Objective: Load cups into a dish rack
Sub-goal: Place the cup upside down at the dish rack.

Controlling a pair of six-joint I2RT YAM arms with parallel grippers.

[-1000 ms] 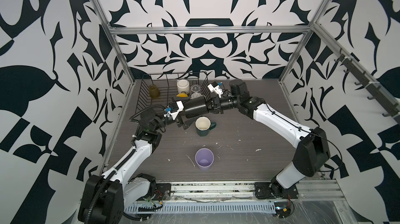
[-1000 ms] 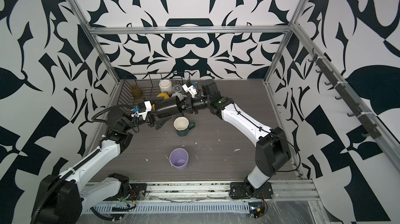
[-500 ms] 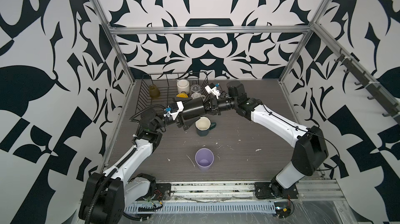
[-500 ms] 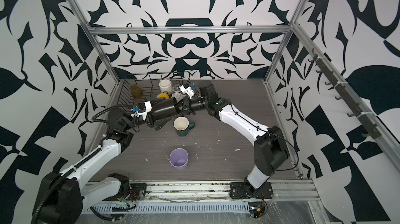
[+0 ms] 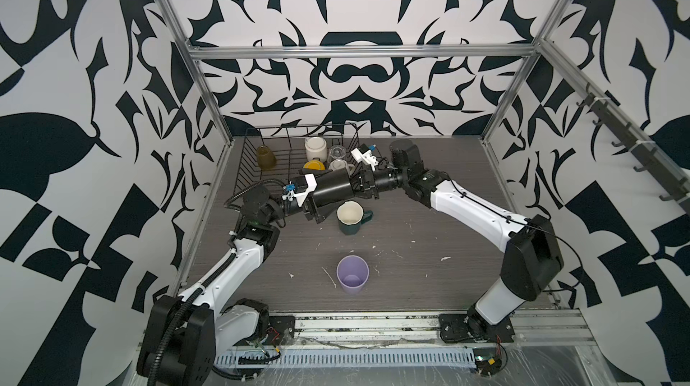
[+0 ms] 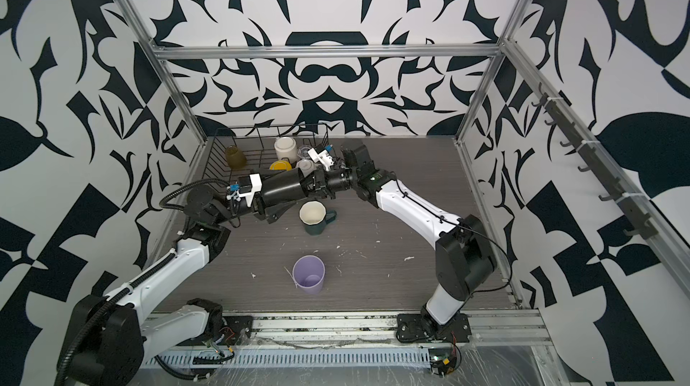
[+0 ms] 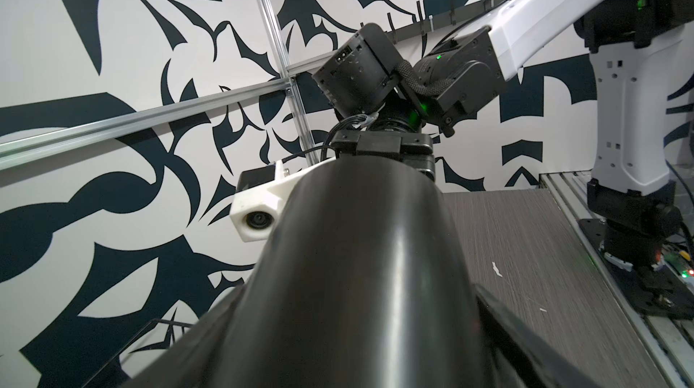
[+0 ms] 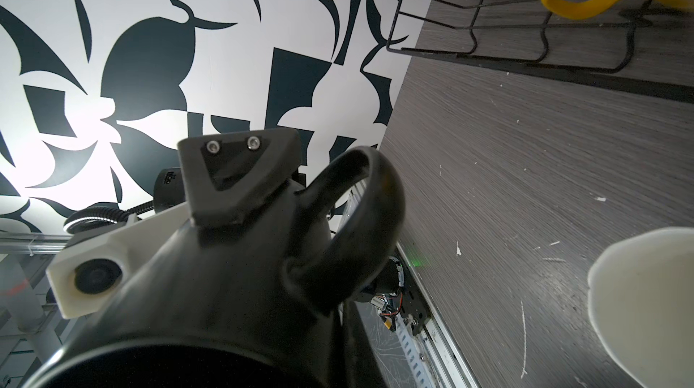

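1. Your black mug (image 5: 332, 190) lies on its side up in the air. It hangs between your two arms, just in front of the dish rack (image 5: 244, 164) and above the table (image 5: 429, 223).
2. Your right gripper (image 5: 364, 188) is closed tight on the mouth end of the black mug.
3. Your left gripper (image 5: 313, 201) has its jaws wide around the bottom end of the mug. In the right wrist view, one finger (image 8: 233, 176) lies flat on the mug's side, next to the handle (image 8: 356, 217). You cannot tell if it is squeezing.
4. Look in the rack. The amber glass (image 5: 266, 158) is on the left. The cream mug (image 5: 315, 147) and the clear glass (image 5: 338, 151) are at the back. The yellow mug (image 5: 313, 165) and a pale cup (image 5: 341, 166) sit close behind the black mug.
5. The dark-green mug (image 5: 351, 218) stands upright on the table, just beside the black mug.
6. The lilac tumbler (image 5: 352, 275) stands upright nearer the front, well apart from the rack.
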